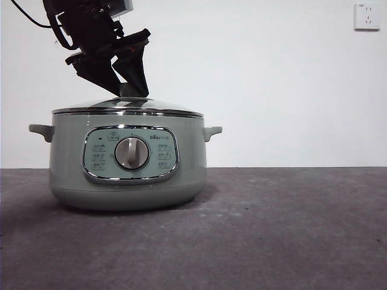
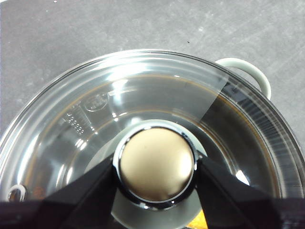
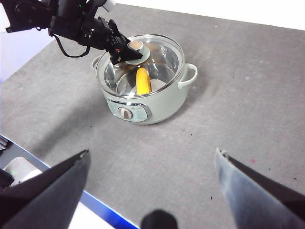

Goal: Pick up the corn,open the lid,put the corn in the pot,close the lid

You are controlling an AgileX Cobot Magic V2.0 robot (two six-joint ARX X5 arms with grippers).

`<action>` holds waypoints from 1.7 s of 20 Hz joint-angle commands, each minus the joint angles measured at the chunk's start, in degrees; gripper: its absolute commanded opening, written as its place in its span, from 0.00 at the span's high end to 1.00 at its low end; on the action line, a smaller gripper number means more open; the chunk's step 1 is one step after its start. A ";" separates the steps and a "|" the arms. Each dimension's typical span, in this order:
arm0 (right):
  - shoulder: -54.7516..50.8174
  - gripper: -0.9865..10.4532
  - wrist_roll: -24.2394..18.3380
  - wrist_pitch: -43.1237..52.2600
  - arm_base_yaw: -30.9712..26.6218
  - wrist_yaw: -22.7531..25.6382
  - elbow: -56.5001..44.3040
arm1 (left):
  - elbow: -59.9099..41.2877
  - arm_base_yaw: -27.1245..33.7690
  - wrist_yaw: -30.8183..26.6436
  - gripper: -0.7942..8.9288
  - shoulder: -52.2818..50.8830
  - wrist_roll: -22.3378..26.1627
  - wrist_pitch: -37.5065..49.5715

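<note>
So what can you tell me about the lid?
The lid is round, see-through glass with a shiny metal rim and a low dome. It sits flat on the green pot, covering it. Its round knob in a chrome ring looks beige from above. The left tool has its two black jaws either side of the knob, seemingly touching it. Through the glass you can see the yellow corn inside.

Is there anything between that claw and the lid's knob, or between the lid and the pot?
Nothing visible. The left gripper has a jaw on each side of the knob, touching it. The lid sits on the pot, with the corn inside. The right gripper waits open, well away.
</note>
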 commanded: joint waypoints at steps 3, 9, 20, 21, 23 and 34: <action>-0.04 0.53 0.22 -1.62 0.11 0.04 -0.39 | 0.26 0.24 0.24 0.42 -0.77 0.07 0.02; -0.04 0.53 -0.04 -1.62 0.11 0.04 -0.39 | 3.69 0.61 0.31 0.42 -6.78 -0.13 -6.29; 0.22 0.53 -4.20 -1.62 0.11 0.00 -0.39 | 5.31 0.44 12.11 0.43 -32.65 -3.72 -34.56; 0.22 0.53 -4.63 -1.62 0.11 -0.17 -0.39 | 5.31 0.44 13.14 0.43 -34.73 -3.74 -36.92; 0.26 0.53 -5.51 -1.62 0.11 -0.52 -0.39 | 5.31 0.44 13.94 0.43 -38.27 -3.74 -40.81; 0.59 0.53 -5.99 -1.62 0.11 -2.78 -0.39 | 5.31 0.44 13.94 0.43 -42.69 -3.76 -45.90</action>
